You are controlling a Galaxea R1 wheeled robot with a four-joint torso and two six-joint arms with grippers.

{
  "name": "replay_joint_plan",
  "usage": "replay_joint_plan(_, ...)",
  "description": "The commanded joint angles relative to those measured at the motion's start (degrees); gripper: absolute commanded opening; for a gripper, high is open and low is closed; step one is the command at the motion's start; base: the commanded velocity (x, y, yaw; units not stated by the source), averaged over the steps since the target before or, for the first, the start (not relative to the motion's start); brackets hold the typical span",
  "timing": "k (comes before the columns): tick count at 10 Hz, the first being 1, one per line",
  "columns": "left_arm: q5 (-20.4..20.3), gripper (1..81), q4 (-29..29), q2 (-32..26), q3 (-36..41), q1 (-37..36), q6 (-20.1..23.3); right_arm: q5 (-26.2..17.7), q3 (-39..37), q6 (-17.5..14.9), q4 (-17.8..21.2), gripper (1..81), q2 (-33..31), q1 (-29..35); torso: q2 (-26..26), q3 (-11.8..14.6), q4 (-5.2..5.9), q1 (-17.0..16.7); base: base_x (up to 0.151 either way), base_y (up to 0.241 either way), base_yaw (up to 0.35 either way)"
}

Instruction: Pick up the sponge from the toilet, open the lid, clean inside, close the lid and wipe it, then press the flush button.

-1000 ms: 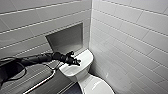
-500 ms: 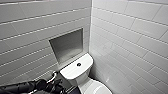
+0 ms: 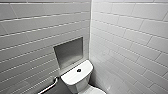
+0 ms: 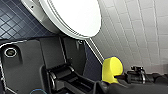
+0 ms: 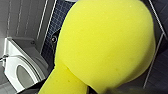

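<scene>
The sponge (image 5: 105, 45) is clamped in the right gripper (image 4: 113, 83), pinched at its waist, held off the toilet (image 5: 17, 67) and over the dark blue floor (image 4: 10, 22). The right wrist view shows the sponge very close, with the toilet far beyond it against the white wall. The left wrist view shows the sponge small, sticking up from the gripper near the lid (image 4: 75, 17) but apart from it. The head view adds the tank top with the flush button (image 3: 79, 70), a niche (image 3: 68, 52) in the tiled wall behind it and a grab bar (image 3: 48, 87) beside it. I cannot tell whether the left gripper is apart or together.
</scene>
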Motion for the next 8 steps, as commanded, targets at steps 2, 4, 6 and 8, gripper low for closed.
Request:
replay_joint_plan(2,-9.37,1.0,10.04,8.04,-11.19,11.88,0.65,-3.88,0.31,0.0,0.08,1.0,0.46,1.06,-0.02,4.35,0.0,-0.04,0.0,0.0,0.0)
replay_joint_plan(4,-14.38,1.0,9.43,13.13,-20.76,16.98,0.56,-3.88,0.04,0.0,0.17,1.0,0.28,0.89,-0.07,7.06,0.0,-0.13,0.0,0.0,0.0)
replay_joint_plan(6,-19.14,1.0,9.25,17.63,-29.99,20.86,0.21,-3.88,-0.14,0.0,0.25,1.0,0.37,0.62,-0.13,7.86,0.0,-0.19,0.0,0.0,0.0)
replay_joint_plan(8,-19.59,1.0,9.34,21.84,-37.11,23.41,0.21,-3.88,-0.13,0.08,0.26,1.0,0.28,0.62,-0.2,7.63,0.0,-0.28,0.0,0.0,0.0)
